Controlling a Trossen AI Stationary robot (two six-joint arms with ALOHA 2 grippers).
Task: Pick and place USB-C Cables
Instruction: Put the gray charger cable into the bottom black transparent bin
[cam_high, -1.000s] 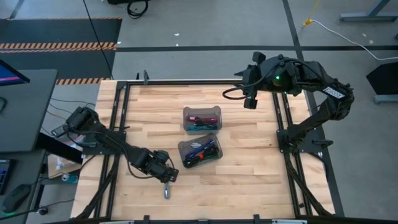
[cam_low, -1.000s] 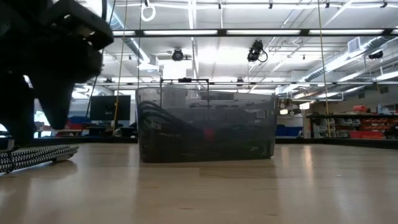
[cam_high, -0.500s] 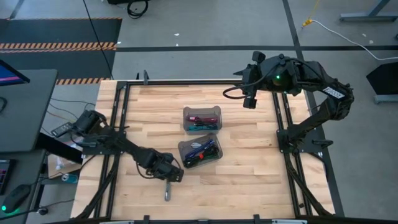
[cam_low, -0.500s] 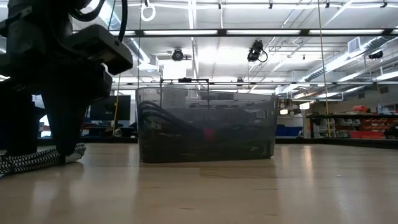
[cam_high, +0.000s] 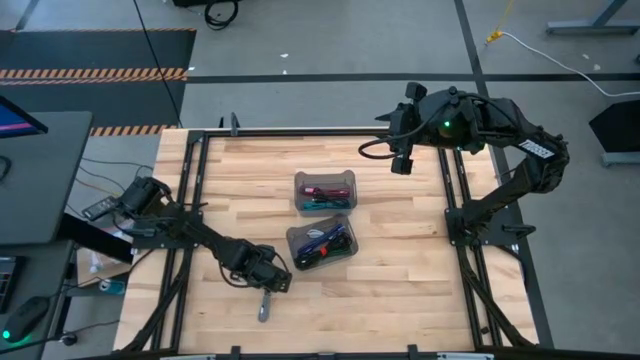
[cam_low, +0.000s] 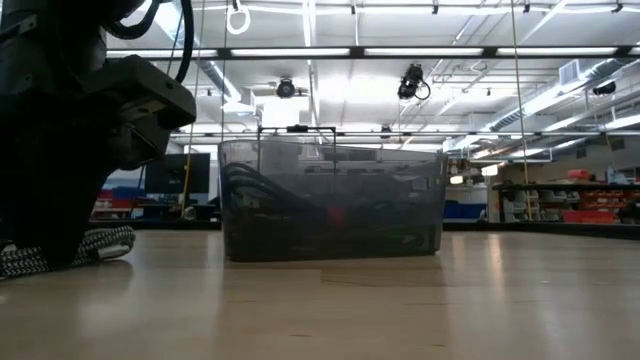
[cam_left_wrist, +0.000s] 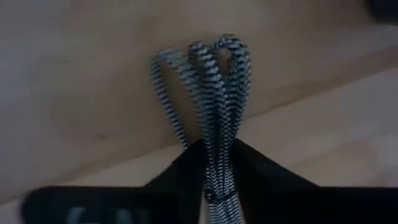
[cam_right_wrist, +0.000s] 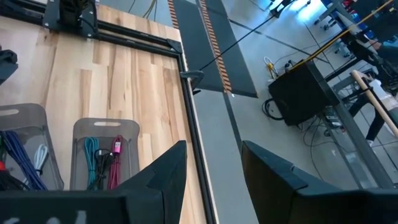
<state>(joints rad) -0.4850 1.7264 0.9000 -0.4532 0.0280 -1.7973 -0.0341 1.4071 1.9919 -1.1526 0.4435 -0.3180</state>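
While the left gripper (cam_high: 264, 293) sits low over the table (cam_high: 400, 290) at about seven o'clock from the two bins, its fingers are pinched on a black-and-white braided cable (cam_left_wrist: 214, 93), whose folded loops fan out ahead of the fingertips in the left wrist view. Seen from above, the free end of that cable (cam_high: 264, 308) trails toward six o'clock from the gripper, lying on the wood. The grip looks taken near one end of the bundle, so the step in hand is best done by lifting straight up until the trailing loops clear the table, then carrying slowly so they do not swing. The nearer bin (cam_high: 321, 244) lies at roughly two o'clock from the gripper, close by, already holding blue, black and red cables; the farther bin (cam_high: 324, 192) beyond it holds maroon and teal ones. A good drop would come from directly above the bin's middle, low enough that the loops fall inside its walls. The right gripper (cam_high: 402, 163) waits spread apart, high at one o'clock from the bins.
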